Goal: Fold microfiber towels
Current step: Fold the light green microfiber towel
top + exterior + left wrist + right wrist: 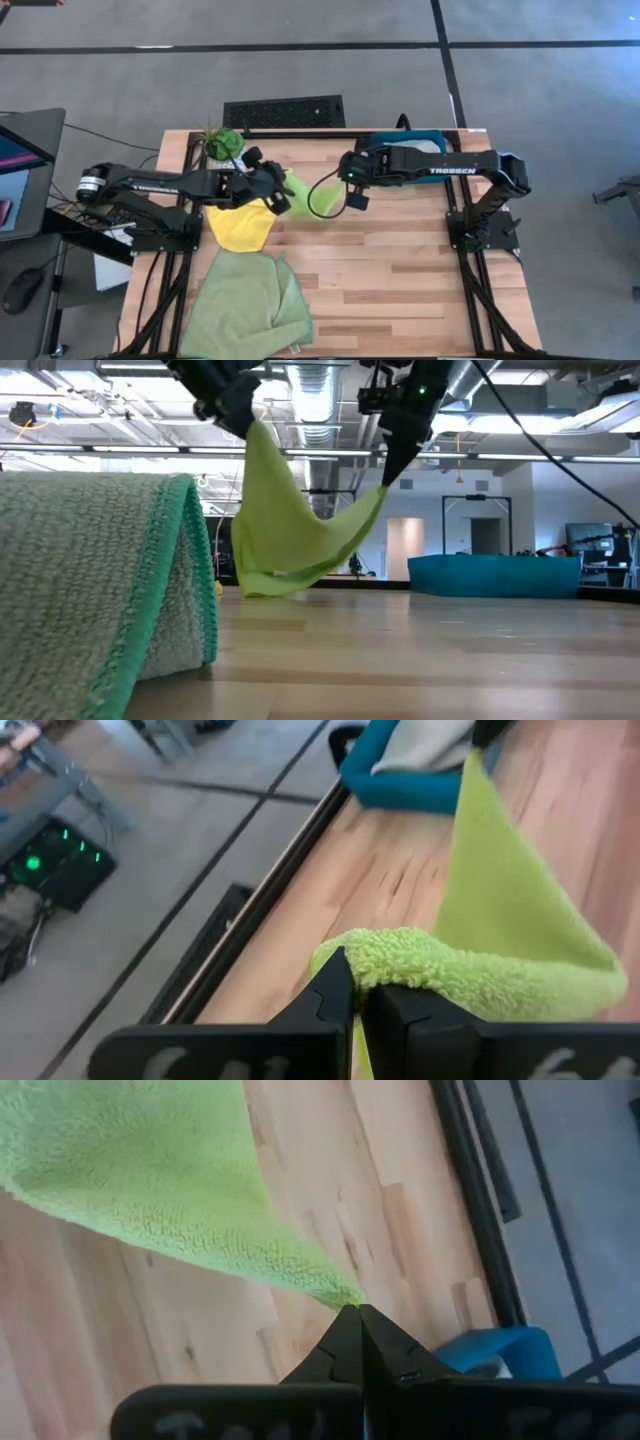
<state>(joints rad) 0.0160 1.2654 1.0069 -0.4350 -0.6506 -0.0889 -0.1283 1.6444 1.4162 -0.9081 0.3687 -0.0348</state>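
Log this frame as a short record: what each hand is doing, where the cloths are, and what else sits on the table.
left hand: shut on one corner of the bright lime green microfiber towel
right hand: shut on another corner
lime towel: lifted, sagging between both hands, lower edge at the tabletop
yellow cloth: flat on the wooden table
pale green cloth: near front edge, partly folded
teal rectangular tray: far right, holds a grey cloth

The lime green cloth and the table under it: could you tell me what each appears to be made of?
The lime green cloth looks like soft microfiber: fuzzy looped pile, and it sags limply between the left gripper and the right gripper. The table seems to be wood: pale jointed strips with visible grain, slightly glossy.
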